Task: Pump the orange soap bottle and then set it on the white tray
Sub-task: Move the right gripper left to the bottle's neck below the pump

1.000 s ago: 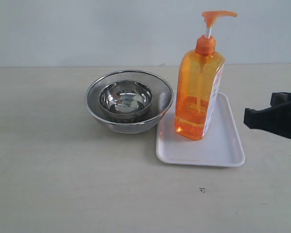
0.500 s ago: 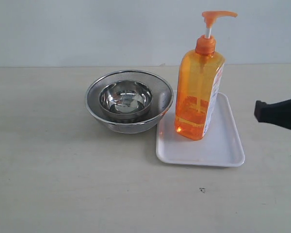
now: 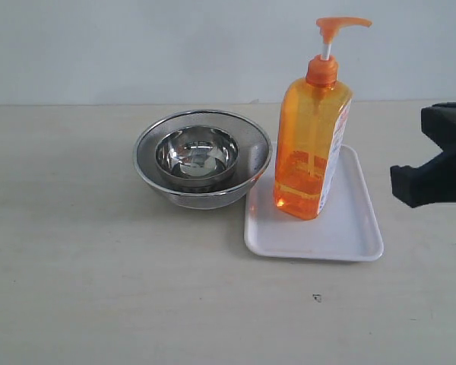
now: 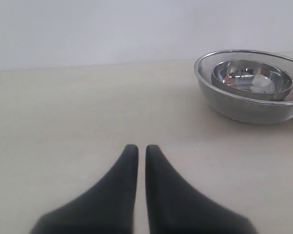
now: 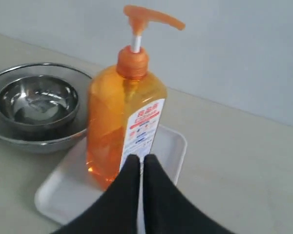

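The orange soap bottle (image 3: 311, 144) stands upright on the white tray (image 3: 349, 232), its pump head raised and its white-red label facing right. The right wrist view shows the same bottle (image 5: 122, 117) on the tray (image 5: 63, 195). My right gripper (image 3: 399, 182) hangs at the right edge of the exterior view, clear of the bottle and tray. In its own view the right gripper (image 5: 141, 158) is shut with nothing held. My left gripper (image 4: 138, 148) is shut and empty above bare table; it does not show in the exterior view.
A round steel mesh strainer (image 3: 148, 163) holding a steel bowl (image 3: 197, 154) sits just left of the tray, touching its corner. The same strainer (image 4: 249, 105) lies ahead of my left gripper. A small dark mark (image 3: 317, 297) is on the table in front.
The right gripper drew back toward the right edge, then rose and came slightly back in. The bottle, tray and strainer have not moved.
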{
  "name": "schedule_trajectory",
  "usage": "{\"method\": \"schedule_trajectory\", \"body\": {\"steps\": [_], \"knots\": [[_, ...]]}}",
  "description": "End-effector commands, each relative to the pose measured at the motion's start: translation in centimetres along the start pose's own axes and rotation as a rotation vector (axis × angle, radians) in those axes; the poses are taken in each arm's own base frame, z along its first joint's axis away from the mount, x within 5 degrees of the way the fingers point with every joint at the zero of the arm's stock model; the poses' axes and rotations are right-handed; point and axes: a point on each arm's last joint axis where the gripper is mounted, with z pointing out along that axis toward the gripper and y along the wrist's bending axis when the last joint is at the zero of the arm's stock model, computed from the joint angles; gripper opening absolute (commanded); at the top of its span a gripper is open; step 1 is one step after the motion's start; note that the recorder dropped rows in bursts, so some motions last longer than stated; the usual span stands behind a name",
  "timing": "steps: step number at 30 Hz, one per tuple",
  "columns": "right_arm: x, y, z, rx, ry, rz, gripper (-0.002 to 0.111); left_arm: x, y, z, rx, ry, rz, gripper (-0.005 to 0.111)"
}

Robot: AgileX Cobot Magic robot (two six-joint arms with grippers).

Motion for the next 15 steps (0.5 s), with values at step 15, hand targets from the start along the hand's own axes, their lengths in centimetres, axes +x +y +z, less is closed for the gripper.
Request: {"method": "schedule_trajectory", "body": {"steps": [15], "knots": [[0.4,-1.4,2.0,-0.252,-0.474,0.085,0.0,0.1,0.0,0.0,-0.004,0.0,0.007,0.005]]}}
